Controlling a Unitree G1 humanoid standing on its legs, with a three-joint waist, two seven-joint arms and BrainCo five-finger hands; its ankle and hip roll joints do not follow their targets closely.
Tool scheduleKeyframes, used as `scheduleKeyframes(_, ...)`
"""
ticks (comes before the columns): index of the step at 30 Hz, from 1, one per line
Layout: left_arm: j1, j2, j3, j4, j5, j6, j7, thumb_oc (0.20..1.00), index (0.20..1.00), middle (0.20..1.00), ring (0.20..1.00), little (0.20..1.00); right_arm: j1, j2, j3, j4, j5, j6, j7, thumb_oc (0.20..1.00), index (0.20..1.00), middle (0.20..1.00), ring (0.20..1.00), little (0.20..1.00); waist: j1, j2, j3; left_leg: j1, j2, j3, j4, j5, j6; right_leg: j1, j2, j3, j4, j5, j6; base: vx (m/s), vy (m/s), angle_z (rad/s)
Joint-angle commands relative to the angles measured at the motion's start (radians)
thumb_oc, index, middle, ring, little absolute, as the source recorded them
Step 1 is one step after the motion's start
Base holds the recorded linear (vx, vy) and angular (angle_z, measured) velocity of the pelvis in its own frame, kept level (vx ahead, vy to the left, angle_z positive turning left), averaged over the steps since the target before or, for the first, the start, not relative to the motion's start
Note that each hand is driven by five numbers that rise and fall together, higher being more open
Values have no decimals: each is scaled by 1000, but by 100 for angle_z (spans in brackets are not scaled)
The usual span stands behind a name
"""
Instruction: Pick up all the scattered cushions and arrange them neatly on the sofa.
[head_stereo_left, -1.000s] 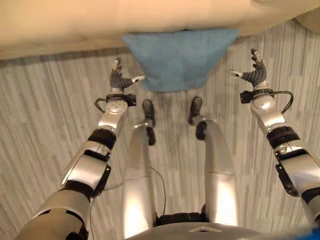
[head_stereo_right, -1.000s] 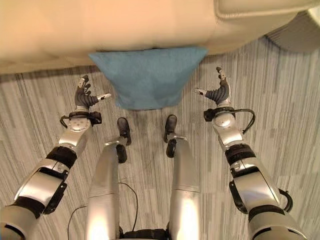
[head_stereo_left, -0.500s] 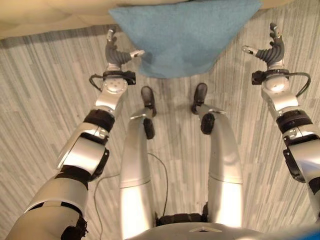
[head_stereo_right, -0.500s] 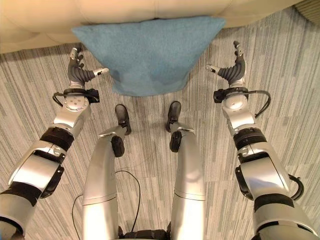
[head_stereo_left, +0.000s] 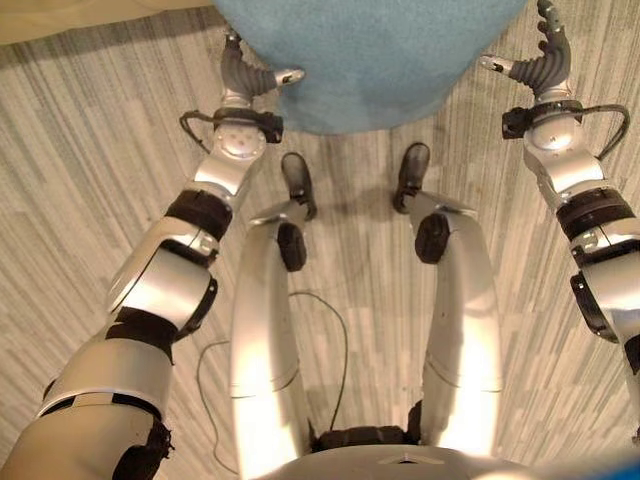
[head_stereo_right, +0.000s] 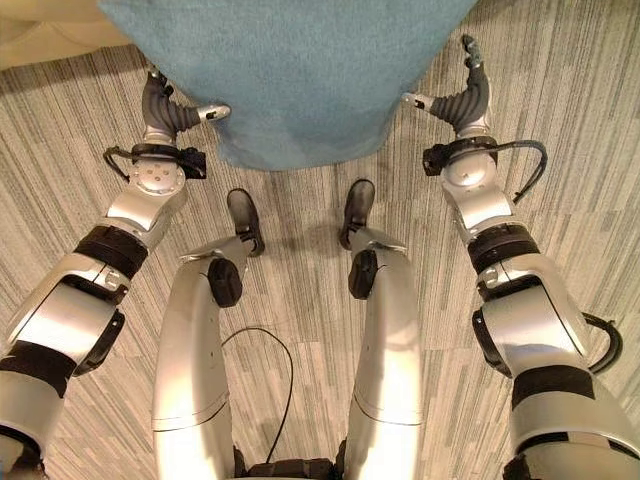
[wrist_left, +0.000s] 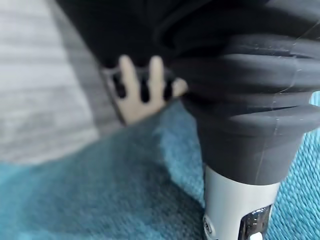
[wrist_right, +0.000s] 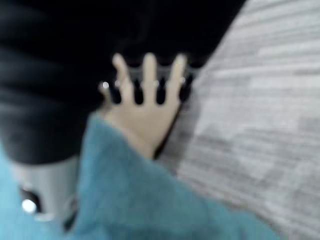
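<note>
A teal-blue cushion (head_stereo_left: 370, 60) lies on the floor against the cream sofa (head_stereo_right: 40, 40), straight ahead. My left hand (head_stereo_left: 240, 75) stands at the cushion's left edge, fingers straight and thumb pointing in, its tip at the cloth. My right hand (head_stereo_left: 540, 65) stands just off the cushion's right edge, likewise open with its thumb turned inward. In the left wrist view the cushion (wrist_left: 100, 200) shows close beside the straight fingers (wrist_left: 135, 90). The right wrist view shows the cushion (wrist_right: 140, 200) beside that hand's spread fingers (wrist_right: 145, 90). Neither hand holds anything.
Grey striped flooring (head_stereo_left: 90, 200) stretches to both sides of the cushion. The sofa's front runs along the far edge behind the cushion.
The whole picture has shifted: the camera has come closer, so the cushion looms larger and the sofa has slid almost out at the top. Both hands stay open beside the cushion.
</note>
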Motion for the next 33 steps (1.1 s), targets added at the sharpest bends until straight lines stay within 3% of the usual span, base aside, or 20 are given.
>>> scheduleKeyframes(1, -13, -30, 20, 15, -14, -33, 12, 1000, 1000, 1000, 1000, 1000, -36, 33, 60, 14, 37, -17, 5, 1000, 1000, 1000, 1000, 1000, -24, 53, -21, 10, -14, -82, -74, 47, -44, 60, 14, 38, -74, 16, 124, 0, 0, 0)
scheduleKeyframes(11, -88, -107, -27, -4, -44, -41, 40, 1000, 1000, 1000, 1000, 1000, -134, 187, 130, -11, 46, -14, -2, 1000, 1000, 1000, 1000, 1000, -4, 79, -20, -10, -12, -112, -33, 46, -38, 60, 21, 20, -56, 12, 116, 3, -1, -2)
scheduleKeyframes(12, -92, -110, -27, -20, -49, -48, 42, 1000, 1000, 1000, 1000, 1000, -141, 197, 131, -21, 50, -17, -2, 796, 796, 796, 796, 796, -2, 81, -20, -11, -13, -114, -33, 47, -38, 60, 23, 20, -53, 12, 116, 0, 0, 0)
scheduleKeyframes(13, -92, -110, -28, -34, -49, -51, 43, 432, 432, 432, 432, 432, -144, 204, 132, -34, 54, -22, -2, 275, 275, 275, 275, 275, -2, 82, -20, -11, -13, -116, -31, 48, -37, 60, 23, 18, -52, 11, 116, 0, 0, 0)
scheduleKeyframes(14, -95, -104, -27, -57, -53, -57, 46, 200, 200, 200, 200, 200, -148, 205, 134, -53, 55, -25, -1, 200, 200, 200, 200, 200, -1, 81, -20, -12, -14, -118, -28, 48, -37, 60, 24, 17, -50, 11, 114, 0, 0, 0)
scheduleKeyframes(23, -76, -87, 7, -166, -97, -94, 57, 200, 200, 200, 200, 200, -129, 162, 95, -158, 43, -41, -5, 200, 200, 200, 200, 200, -3, 71, -24, -6, -18, -120, -27, 56, -44, 60, 31, 16, -39, 17, 114, 0, 0, 0)
scheduleKeyframes(26, -52, -92, 15, -195, -94, -99, 51, 200, 200, 200, 200, 200, -98, 155, 85, -187, 31, -44, 3, 200, 200, 200, 200, 200, -5, 68, -64, -2, -20, -111, -46, 55, -44, 60, 37, 15, -56, 17, 115, 0, 0, 0)
scheduleKeyframes(29, 48, -119, 42, -285, -71, -113, 30, 200, 200, 200, 200, 200, 13, 169, 25, -288, 41, -74, 17, 200, 200, 200, 200, 200, -9, 66, -168, 84, -24, -80, -192, 77, -53, 128, 38, -1, -145, 19, 121, -60, -33, 6)
scheduleKeyframes(33, 156, -144, 62, -376, -55, -109, 1, 200, 200, 200, 200, 200, 116, 184, -3, -396, 42, -84, 47, 200, 200, 200, 200, 200, -8, 68, -190, 216, -28, -82, -301, 94, -59, 256, 34, -17, -224, 22, 123, -43, -20, 5)
